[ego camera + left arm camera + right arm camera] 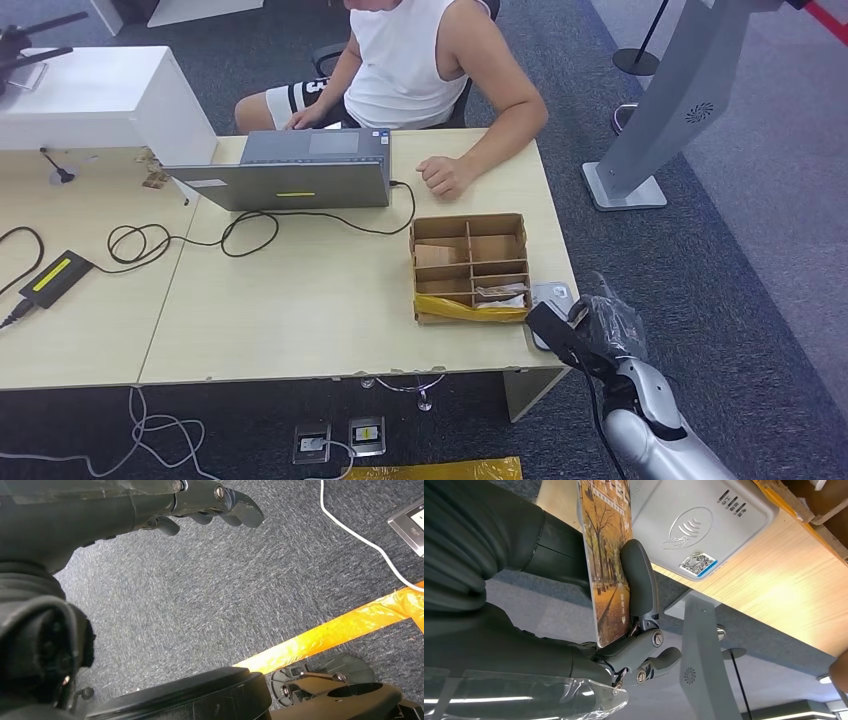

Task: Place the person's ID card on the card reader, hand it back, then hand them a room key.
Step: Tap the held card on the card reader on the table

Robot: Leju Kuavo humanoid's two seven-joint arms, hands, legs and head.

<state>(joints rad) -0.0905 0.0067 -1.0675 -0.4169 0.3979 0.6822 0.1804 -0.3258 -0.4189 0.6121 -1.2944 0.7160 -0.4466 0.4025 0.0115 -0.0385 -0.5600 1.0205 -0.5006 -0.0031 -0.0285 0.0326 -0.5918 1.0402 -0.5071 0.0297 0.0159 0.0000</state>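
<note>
Pinching a glossy, flat card (606, 560) printed with autumn trees, my right hand (634, 630) hovers beside the smooth white card reader (701, 527); my left hand (200, 505) hangs empty, fingers apart.

Glossy card (606, 565), matt plastic reader (701, 522), wood-look desk (300, 300).

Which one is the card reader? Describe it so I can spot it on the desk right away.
Go to the pale wooden desk and its right front corner, just right of the brown cardboard divider box. The card reader is the flat light-grey pad there, marked with a contactless wave symbol and a small QR sticker.
</note>
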